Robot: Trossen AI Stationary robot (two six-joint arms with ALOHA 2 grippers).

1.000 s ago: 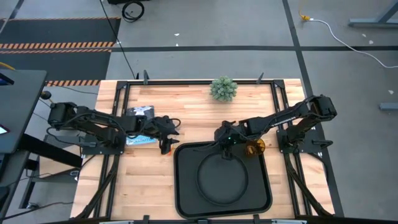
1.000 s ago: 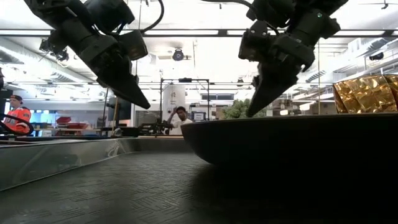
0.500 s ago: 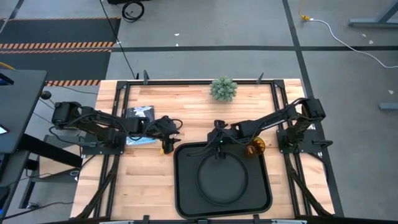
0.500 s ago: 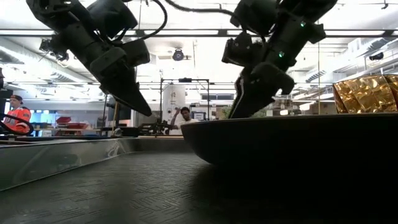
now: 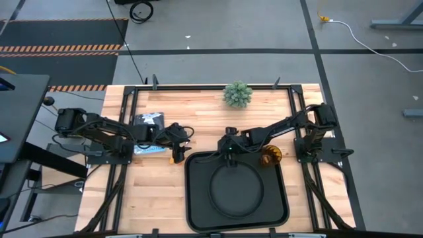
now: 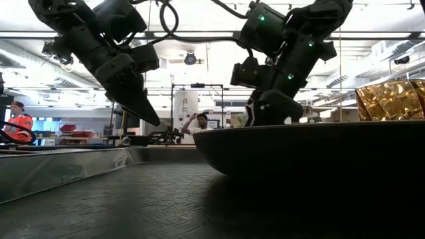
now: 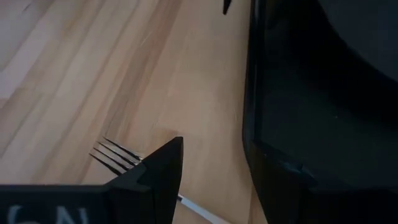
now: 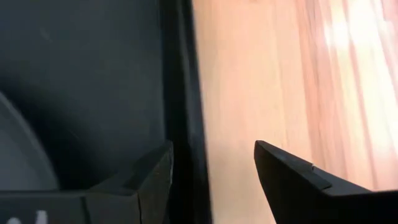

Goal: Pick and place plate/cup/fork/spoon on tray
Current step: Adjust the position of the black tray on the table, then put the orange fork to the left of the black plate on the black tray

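1. Tray [image 5: 277, 198]: sits at the near centre of the wooden table [image 5: 198, 119], right of the midline. Its raised rim is visible in both wrist views.
2. Plate [image 5: 236, 190]: lies flat inside the tray, roughly central. In the low view its dark rim fills the right foreground.
3. Cup [image 5: 270, 157]: stands inside the tray's far right corner, close to the rim. In the low view it appears at the right edge, behind the plate rim.
4. Fork [image 7: 118, 155]: lies on the bare wood just left of the tray, tines showing beyond the left gripper's finger in the left wrist view. It is not on the tray.
5. Spoon [image 5: 177, 156]: only a small orange piece shows at the left gripper's tip in the high view; its exact position cannot be determined.
6. Left gripper [image 5: 176, 147]: positioned over the table just left of the tray's far left corner. The pincer is partly open.
7. Right gripper [image 8: 211, 168]: positioned at the tray's far edge, fingers spread, straddling the rim, with nothing between them.
8. Plant [image 5: 237, 94]: stands at the far centre of the table, well apart from the tray.
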